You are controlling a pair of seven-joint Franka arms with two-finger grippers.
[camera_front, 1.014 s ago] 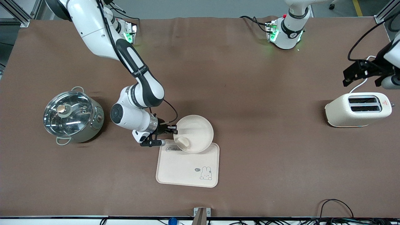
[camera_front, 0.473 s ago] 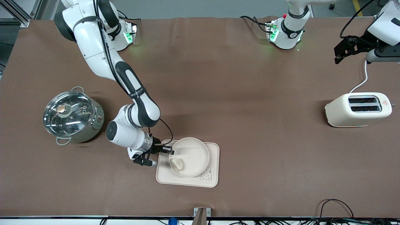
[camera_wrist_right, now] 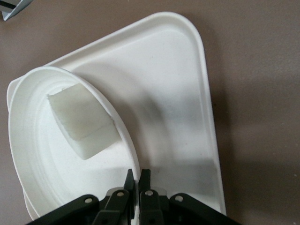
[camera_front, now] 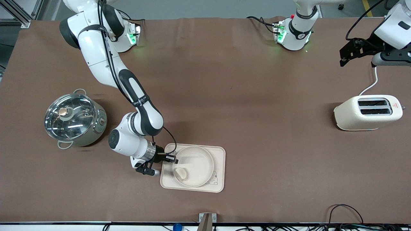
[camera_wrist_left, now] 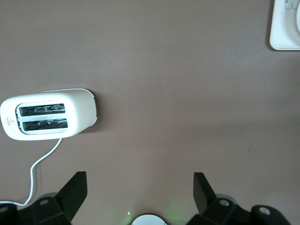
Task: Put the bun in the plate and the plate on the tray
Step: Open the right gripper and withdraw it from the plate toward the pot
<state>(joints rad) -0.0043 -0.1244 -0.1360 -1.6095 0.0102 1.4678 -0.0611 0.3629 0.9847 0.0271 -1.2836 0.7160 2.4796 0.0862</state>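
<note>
We see the right gripper [camera_front: 172, 158] pinched tight on the rim of the round shallow cream-white plate [camera_front: 196, 163], one finger inside the rim and one outside, as the right wrist view shows at the plate [camera_wrist_right: 28, 154] edge. The plate sits on the cream rectangular tray with rounded corners [camera_front: 220, 154], covering most of its lettering and the upper part of the small rabbit drawing. In the right wrist view the tray [camera_wrist_right: 178, 89] lies under the plate with its bare floor showing beside it.

The small pale cream bun [camera_front: 180, 173] rests inside the plate, on the part of the dish nearer the front camera and toward the right arm's end; in the right wrist view the bun [camera_wrist_right: 82, 124] looks blocky and lies just beside the rim.

The left gripper [camera_front: 348, 55] waits in the air with its fingers spread apart, over bare brown table near the white two-slot toaster [camera_front: 367, 112]. A steel pot with a glass lid [camera_front: 74, 119] stands toward the right arm's end of the table.
</note>
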